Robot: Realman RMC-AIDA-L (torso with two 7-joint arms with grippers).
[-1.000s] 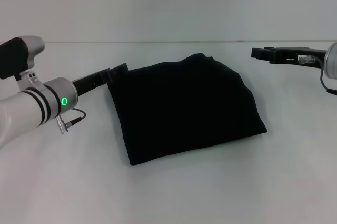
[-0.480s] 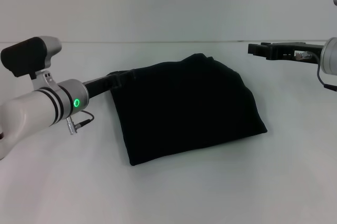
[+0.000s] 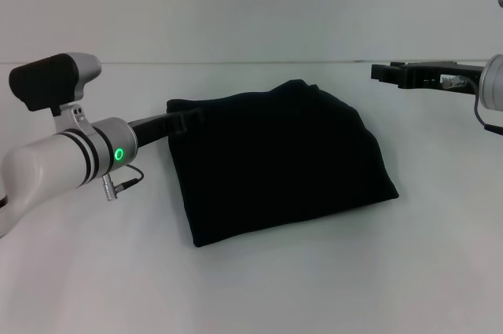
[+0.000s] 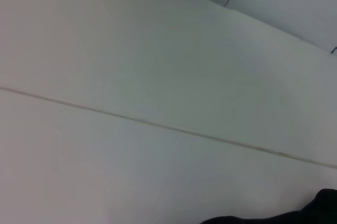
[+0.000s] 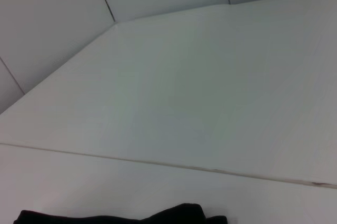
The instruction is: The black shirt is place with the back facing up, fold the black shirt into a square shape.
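Head view showed the black shirt (image 3: 279, 163) lying folded into a rough, slightly skewed square near the middle of the white tabletop (image 3: 251, 287), plain side up. The left gripper (image 3: 182, 121) reached in from the tabletop's left edge and lay at the shirt's far left corner, black against black cloth, so whether its jaws were apart or together could not be told. The right gripper (image 3: 387, 75) hung well apart from the shirt, toward the far right corner of the tabletop; the state of its jaws could not be told either. Each wrist view caught only a sliver of dark cloth at its frame edge. The fabric looked soft, light and limp, likely to sag and slide open if lifted by one layer; corners or hems, pinched through all layers, seemed the safest holds.
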